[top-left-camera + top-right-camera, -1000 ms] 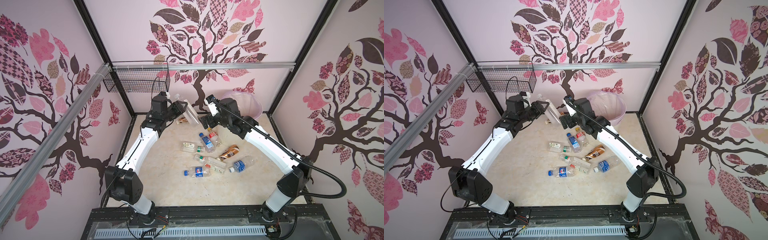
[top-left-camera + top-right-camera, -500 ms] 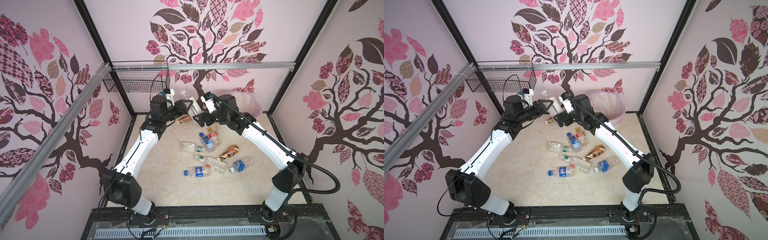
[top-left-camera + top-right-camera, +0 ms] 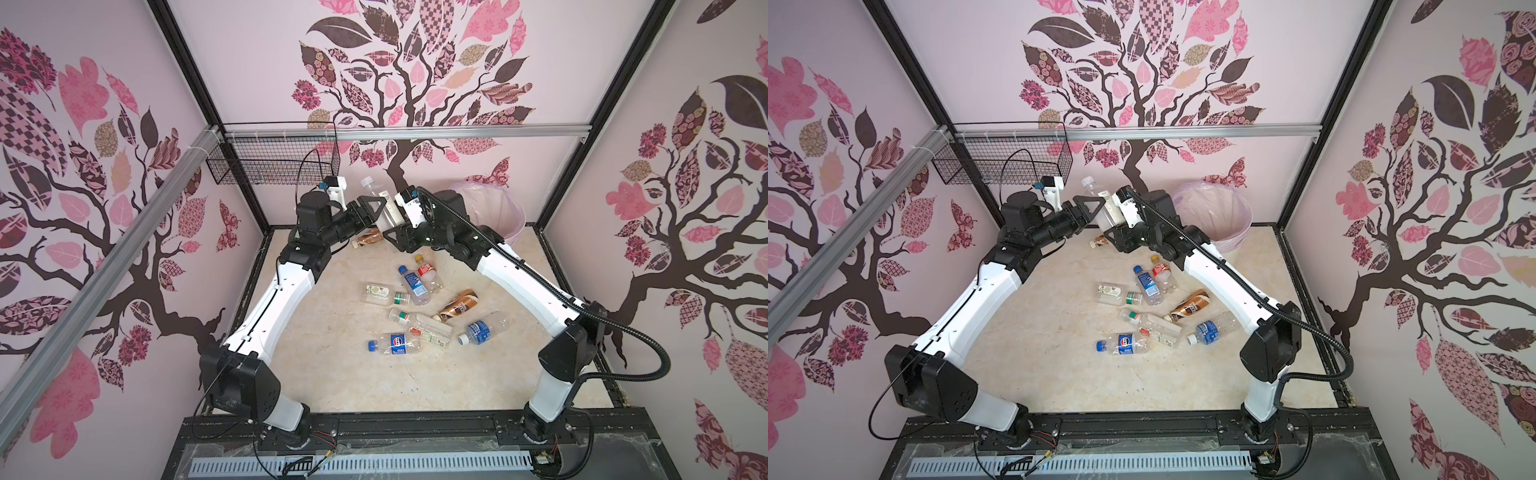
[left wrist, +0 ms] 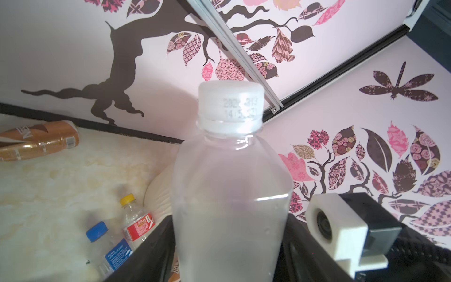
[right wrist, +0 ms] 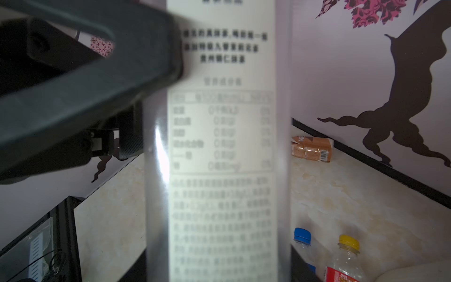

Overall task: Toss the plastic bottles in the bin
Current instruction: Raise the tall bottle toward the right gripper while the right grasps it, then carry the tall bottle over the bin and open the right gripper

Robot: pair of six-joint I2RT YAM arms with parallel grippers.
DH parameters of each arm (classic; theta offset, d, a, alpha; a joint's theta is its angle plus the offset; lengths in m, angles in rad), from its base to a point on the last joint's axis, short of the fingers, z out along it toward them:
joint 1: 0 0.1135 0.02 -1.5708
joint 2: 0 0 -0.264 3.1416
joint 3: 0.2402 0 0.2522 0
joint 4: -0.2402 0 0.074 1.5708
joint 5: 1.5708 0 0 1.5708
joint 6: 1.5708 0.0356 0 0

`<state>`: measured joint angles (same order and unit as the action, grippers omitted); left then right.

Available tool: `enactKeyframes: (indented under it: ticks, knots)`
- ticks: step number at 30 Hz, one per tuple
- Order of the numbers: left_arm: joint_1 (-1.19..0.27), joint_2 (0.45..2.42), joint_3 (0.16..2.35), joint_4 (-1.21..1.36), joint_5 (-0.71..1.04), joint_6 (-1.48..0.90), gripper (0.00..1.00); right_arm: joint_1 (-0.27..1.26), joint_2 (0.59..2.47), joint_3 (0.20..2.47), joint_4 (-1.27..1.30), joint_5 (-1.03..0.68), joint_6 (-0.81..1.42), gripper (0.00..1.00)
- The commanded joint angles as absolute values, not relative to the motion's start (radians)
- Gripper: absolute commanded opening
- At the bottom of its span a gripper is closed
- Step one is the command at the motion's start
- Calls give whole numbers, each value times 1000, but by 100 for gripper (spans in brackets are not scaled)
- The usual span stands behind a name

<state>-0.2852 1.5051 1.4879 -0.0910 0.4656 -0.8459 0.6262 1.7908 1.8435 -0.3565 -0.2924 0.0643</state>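
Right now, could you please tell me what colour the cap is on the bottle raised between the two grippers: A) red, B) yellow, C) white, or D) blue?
C: the left wrist view shows the raised bottle close up, topped by a white cap.

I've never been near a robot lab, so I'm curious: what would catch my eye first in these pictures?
The left arm and right arm, white and black, meet at the back with a tall clear bottle, white-capped, raised upright between their jaws. Below, loose plastic bottles lie scattered on the marbled floor. A lilac-lined bin stands in the far right corner.
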Motion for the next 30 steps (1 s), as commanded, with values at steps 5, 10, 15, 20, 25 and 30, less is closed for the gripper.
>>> enactKeyframes:
  ticks: [5, 10, 15, 20, 25, 30]
  knots:
    - [-285, 1457, 1521, -140, 430, -842, 98, 609, 1693, 1833, -337, -206, 83, 32]
    - [-243, 1402, 1561, -208, 382, -805, 98, 520, 1628, 1842, -382, -97, 89, 32]
    - [-237, 1375, 1605, -268, 331, -675, 98, 468, 1533, 1912, -385, 120, -19, 33]
    - [-265, 1386, 1608, -280, 250, -574, 98, 429, 1540, 2033, -396, 253, -123, 35]
    - [-284, 1481, 1643, -312, 227, -501, 98, 347, 1607, 1947, -411, 314, -92, 36]
    - [-291, 1620, 1735, -438, 193, -449, 98, 304, 1603, 1752, -337, 338, -35, 63]
